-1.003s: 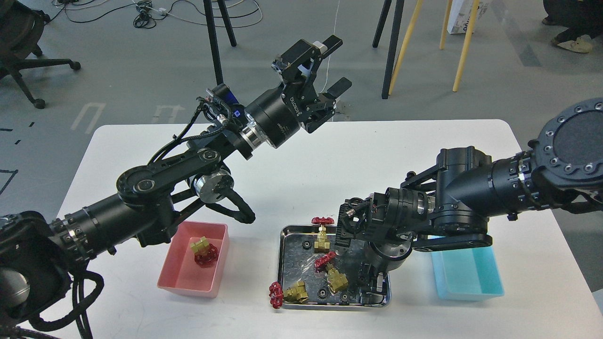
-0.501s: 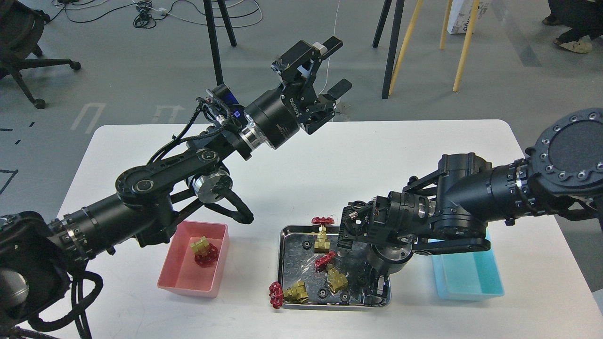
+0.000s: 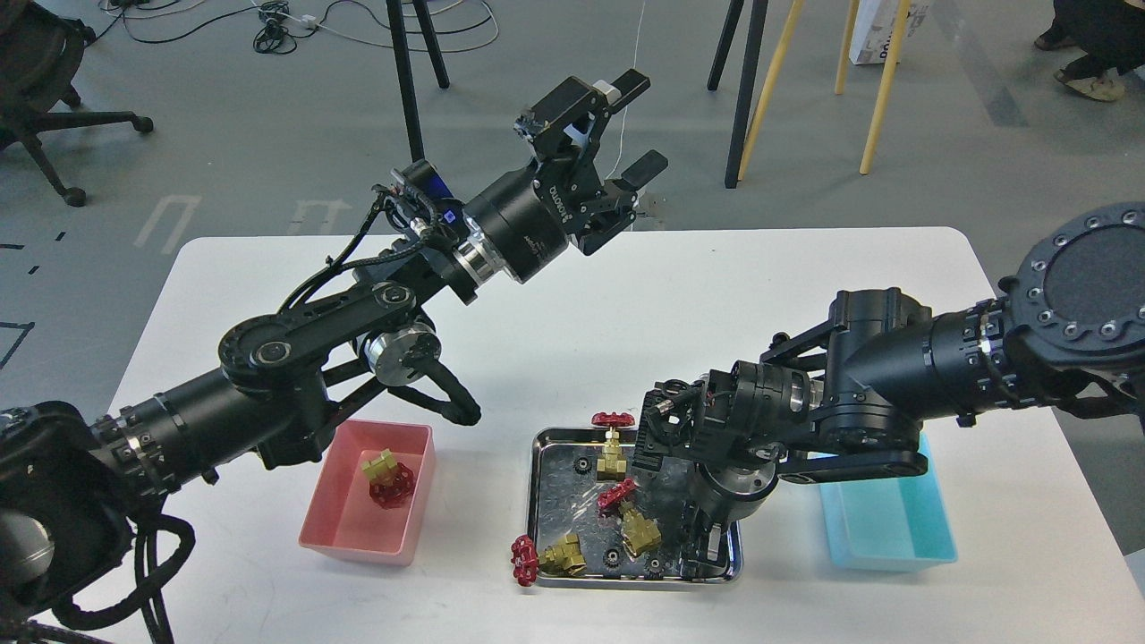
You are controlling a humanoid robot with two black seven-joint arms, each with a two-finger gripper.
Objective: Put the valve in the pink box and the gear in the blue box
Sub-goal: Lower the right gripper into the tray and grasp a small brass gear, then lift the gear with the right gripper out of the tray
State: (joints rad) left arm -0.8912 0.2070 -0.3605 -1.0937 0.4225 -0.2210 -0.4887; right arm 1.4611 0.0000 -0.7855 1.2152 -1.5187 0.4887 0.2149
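The pink box (image 3: 356, 544) at front left holds one valve (image 3: 386, 478). A shiny steel tray (image 3: 534, 487) in front of centre holds three more valves (image 3: 613, 444) (image 3: 632, 521) (image 3: 547, 556) and several tiny black gears (image 3: 581, 463) (image 3: 611, 556). The blue box (image 3: 894, 556) stands to the right of the tray, partly under my right arm, and what shows of its inside holds nothing. My left gripper (image 3: 633, 123) is open and empty, raised high over the table's far edge. My right gripper (image 3: 703, 537) points down into the tray's right end. It is dark, and its fingers cannot be told apart.
A white table (image 3: 572, 295) carries everything. My right wrist hides the right part of the tray. Beyond the table's far edge are stand legs (image 3: 742, 89), yellow poles (image 3: 881, 89) and an office chair (image 3: 45, 98) on the grey floor.
My right wrist drifted slightly right over the tray, then back left, with its gripper staying low in the tray. The left arm, valves and boxes have not moved.
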